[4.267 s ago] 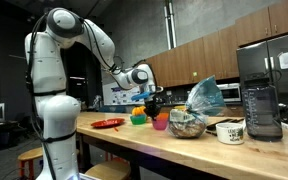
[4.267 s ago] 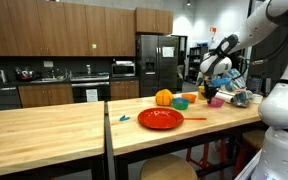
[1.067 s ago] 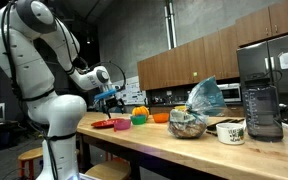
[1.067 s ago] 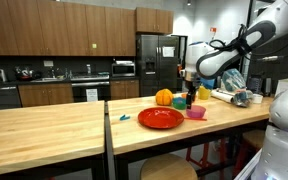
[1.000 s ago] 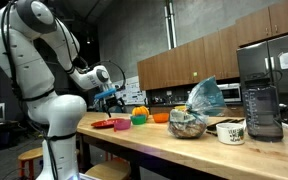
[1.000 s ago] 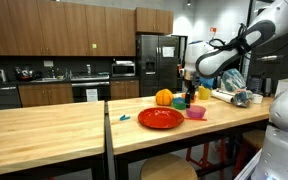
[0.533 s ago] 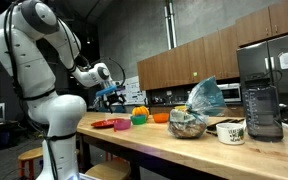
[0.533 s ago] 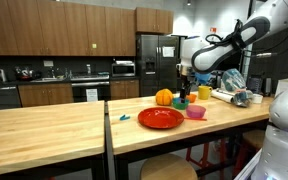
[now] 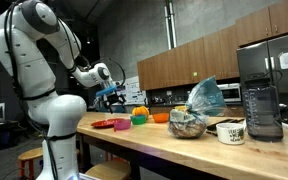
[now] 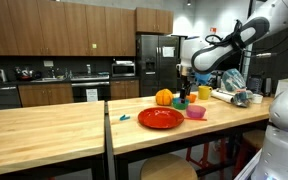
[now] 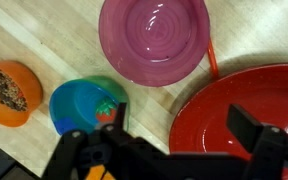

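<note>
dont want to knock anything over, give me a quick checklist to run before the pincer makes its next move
1. Pincer open: ok, jaws stand wide apart.
2. Pincer empty: ok, nothing between the fingers.
3. Clear of the table: ok, it hangs above the wood in both exterior views.
4. Pink bowl upright and empty: ok.
5. Blue cup empty: not ok, something red and green sits inside it.
6. Straight path down free: not ok, the red plate lies under one finger in the wrist view.
</note>
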You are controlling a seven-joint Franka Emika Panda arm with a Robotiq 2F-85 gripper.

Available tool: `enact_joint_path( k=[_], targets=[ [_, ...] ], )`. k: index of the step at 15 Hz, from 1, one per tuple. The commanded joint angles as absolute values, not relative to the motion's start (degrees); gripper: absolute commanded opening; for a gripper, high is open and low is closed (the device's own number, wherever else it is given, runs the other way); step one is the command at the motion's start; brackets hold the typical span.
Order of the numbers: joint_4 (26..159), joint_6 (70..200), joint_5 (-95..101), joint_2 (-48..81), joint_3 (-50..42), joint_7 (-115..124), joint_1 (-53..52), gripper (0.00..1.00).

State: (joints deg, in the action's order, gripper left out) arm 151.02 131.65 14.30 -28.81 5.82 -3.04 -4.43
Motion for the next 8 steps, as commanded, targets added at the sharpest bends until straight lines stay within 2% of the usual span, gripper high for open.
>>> enact_joint_path(
  k=[1, 8],
  targets=[
    [150.7, 132.6, 14.5, -27.7, 6.0, 0.0, -3.0, 1.00],
    [146.8, 135.0, 14.9, -22.6, 6.1, 9.0, 1.6, 1.00]
  ],
)
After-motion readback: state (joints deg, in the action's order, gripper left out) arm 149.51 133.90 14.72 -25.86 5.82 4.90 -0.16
